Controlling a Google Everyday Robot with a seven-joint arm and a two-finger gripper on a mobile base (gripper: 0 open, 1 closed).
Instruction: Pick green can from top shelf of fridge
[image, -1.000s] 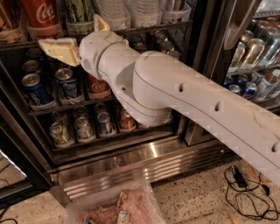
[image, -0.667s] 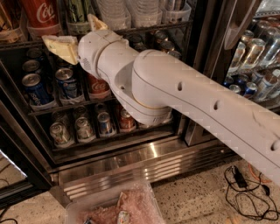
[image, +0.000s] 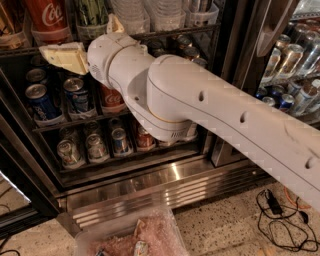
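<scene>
Green can (image: 92, 12) upright, long axis vert., on top shelf (image: 170, 32); end effector (image: 77, 35) just below, released.

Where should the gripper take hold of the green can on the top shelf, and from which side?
Likely its mid-body, from the front: the green can stands upright, flanked by a Coca-Cola can and clear plastic containers. The gripper is just below-left of it.

gripper (image: 64, 56) at top shelf (image: 170, 33): matt plastic | fridge (image: 150, 186) base: ribbed glossy steel
</scene>
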